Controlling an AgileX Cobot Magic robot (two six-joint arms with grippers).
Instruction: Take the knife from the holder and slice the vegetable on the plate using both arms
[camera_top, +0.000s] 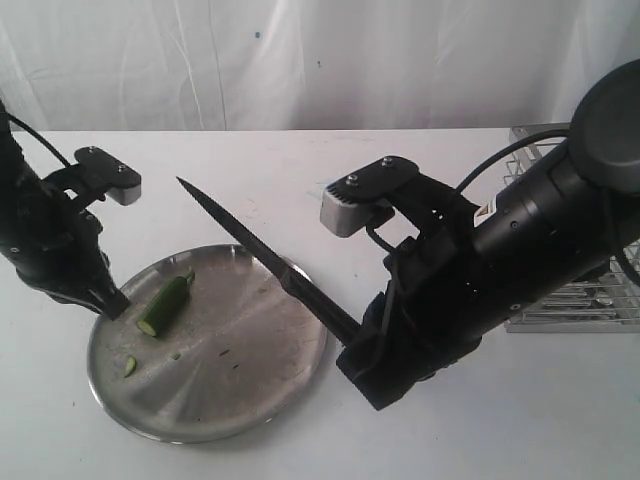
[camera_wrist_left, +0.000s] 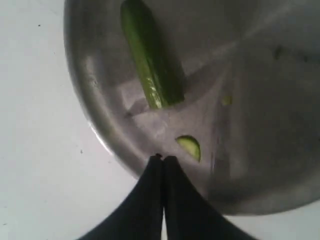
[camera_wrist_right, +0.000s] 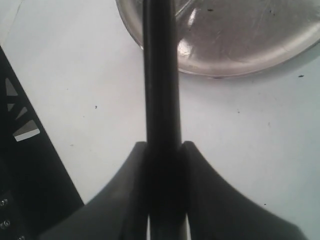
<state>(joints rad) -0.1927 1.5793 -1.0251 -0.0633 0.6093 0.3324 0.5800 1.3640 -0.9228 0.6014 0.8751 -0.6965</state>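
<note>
Right gripper (camera_wrist_right: 164, 146) pinches the knife (camera_top: 250, 245) by its handle, blade over the plate (camera_top: 250, 400) edge — the vegetable (camera_top: 165, 303) lies crosswise leftward, beside the pressed-together left gripper (camera_wrist_left: 162, 159).

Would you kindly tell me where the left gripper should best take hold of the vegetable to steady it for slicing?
I would grip the vegetable on its stem-side half, coming from above with the jaws across its narrow width. It lies flat on the plate, and that leaves the cut end free for the knife. The left gripper, shut now, must open first.
</note>
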